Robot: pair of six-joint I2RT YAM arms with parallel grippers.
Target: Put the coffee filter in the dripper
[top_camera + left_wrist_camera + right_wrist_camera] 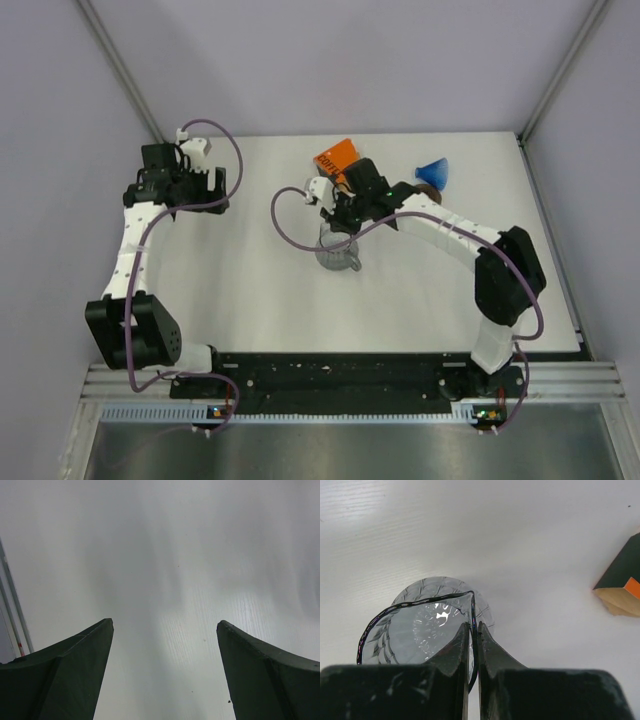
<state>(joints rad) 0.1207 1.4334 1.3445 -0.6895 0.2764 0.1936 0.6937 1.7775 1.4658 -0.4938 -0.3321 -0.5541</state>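
Two tools logged. Right tool (pixel 474 630) is closed tight on the rim of the pitcher (pixel 415 625), one finger inside the wall and one outside. Left tool (pixel 164 622) hangs with jaws wide apart over the surface (pixel 200 555), holding nothing. Dripper (pixel 433 172) sits at the far right of the surface, well apart from the pitcher. Filter: we cannot find it in any view.

Risks, as we judge them: the pinch on a thin, smooth rim is narrow, so a quick swing could let the pitcher slip or tip. The right forearm passes near the box (pixel 335 158) and the dripper and could knock either.
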